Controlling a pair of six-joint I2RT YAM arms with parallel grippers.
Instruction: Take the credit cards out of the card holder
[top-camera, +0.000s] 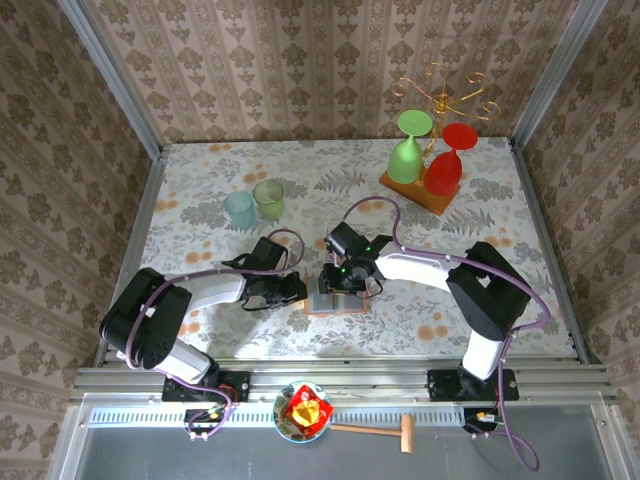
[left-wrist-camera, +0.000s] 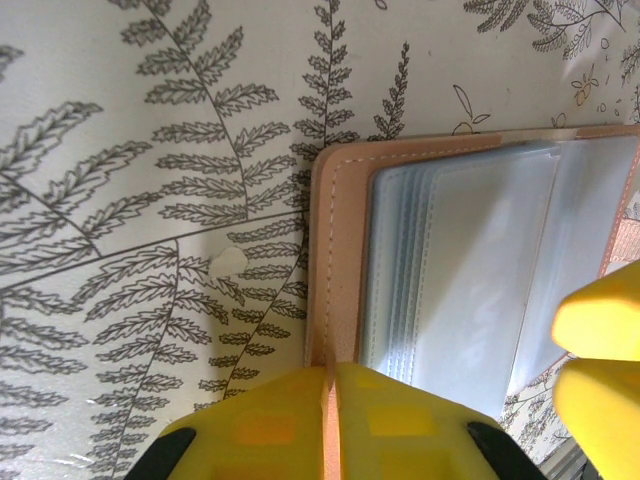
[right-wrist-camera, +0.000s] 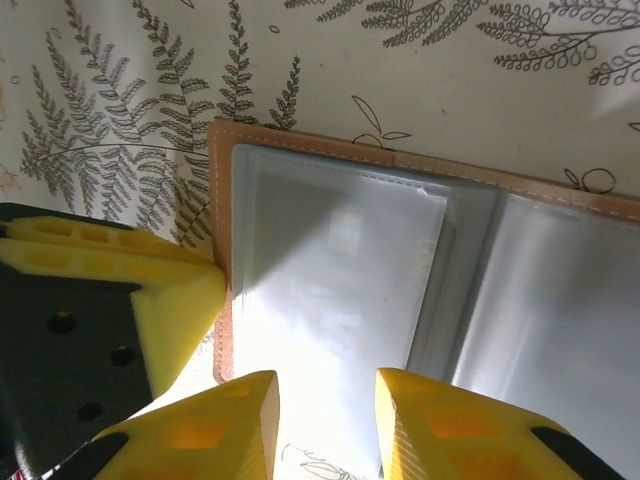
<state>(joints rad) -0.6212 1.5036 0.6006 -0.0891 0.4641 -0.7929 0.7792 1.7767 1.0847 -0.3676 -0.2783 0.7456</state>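
Observation:
The card holder (top-camera: 337, 301) lies open on the table between the two arms, its salmon-brown cover (left-wrist-camera: 340, 250) framing grey-blue pockets (right-wrist-camera: 330, 270). My left gripper (left-wrist-camera: 331, 372) is shut on the holder's left cover edge, with the leather pinched between its yellow fingers (right-wrist-camera: 160, 290). It reaches in from the left (top-camera: 296, 290). My right gripper (right-wrist-camera: 327, 385) hangs open just over the left pocket page, nothing between its fingers (left-wrist-camera: 598, 325). It comes in from the right (top-camera: 350, 277). The credit cards are hidden; the pockets look pale and glossy.
Two small cups (top-camera: 255, 205) stand behind the left arm. A wooden stand with a green and a red glass (top-camera: 430, 160) sits at the back right. Off the table's near edge are a bowl holding something red and yellow (top-camera: 304, 411) and a small wooden mallet (top-camera: 385, 430).

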